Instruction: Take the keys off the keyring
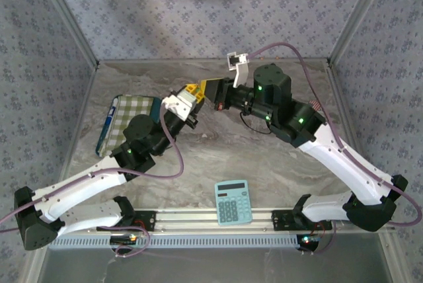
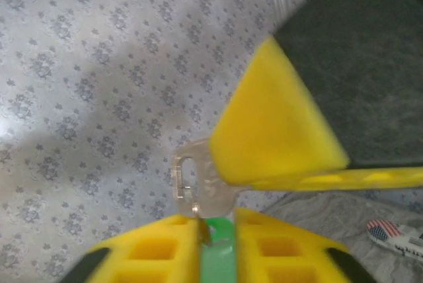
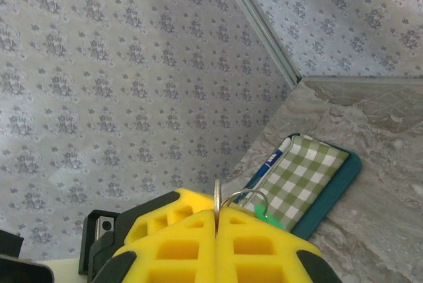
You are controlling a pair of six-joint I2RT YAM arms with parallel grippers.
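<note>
My two grippers meet in the air above the back middle of the table. The right gripper (image 3: 217,211) is shut on a silver key (image 3: 216,194), seen edge-on. The wire keyring (image 3: 250,196) loops out beside it, with a bright green key (image 3: 267,217) hanging on it. In the left wrist view the same silver key (image 2: 201,180) sticks out from under a yellow right finger (image 2: 271,131). The left gripper (image 2: 217,220) has the green key (image 2: 219,253) filling the narrow gap between its yellow fingers. From above, the left gripper (image 1: 192,92) and right gripper (image 1: 211,91) nearly touch.
A light blue calculator (image 1: 232,202) lies near the front edge. A green checked pouch (image 1: 132,115) on a teal tray with a blue pen (image 1: 106,128) sits at the left. Patterned walls close off the back and sides. Cables arc over both arms.
</note>
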